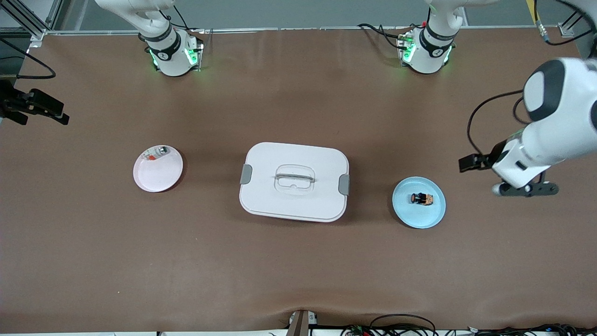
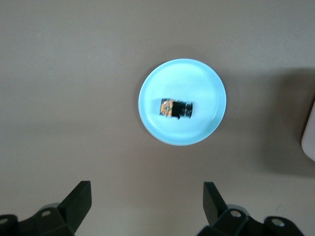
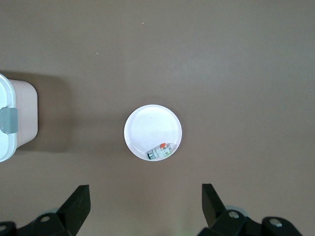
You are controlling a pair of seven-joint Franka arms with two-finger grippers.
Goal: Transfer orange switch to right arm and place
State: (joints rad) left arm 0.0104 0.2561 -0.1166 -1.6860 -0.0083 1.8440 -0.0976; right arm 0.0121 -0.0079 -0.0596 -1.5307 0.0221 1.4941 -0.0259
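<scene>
orange switch (image 1: 421, 199): small black cylinder | blue plate (image 1: 406, 214): round, smooth

orange switch (image 1: 421, 199): black, orange band, red-orange face
blue plate (image 1: 431, 217): light blue
pink plate (image 1: 158, 179): pale pink
small part (image 1: 155, 152): whitish-silver, red-orange patch
lidded box (image 1: 298, 205): white, grey latches
table (image 1: 298, 270): brown

The left gripper (image 2: 144, 206) is showing only its two dark fingertips; the rest is running off the left wrist view's edge. Near the middle of that view, the orange switch (image 2: 175, 108) on the blue plate (image 2: 202, 83) is appearing too small and blurred to make out its face. The white box (image 2: 309, 132) is being cut off at the edge.
</scene>
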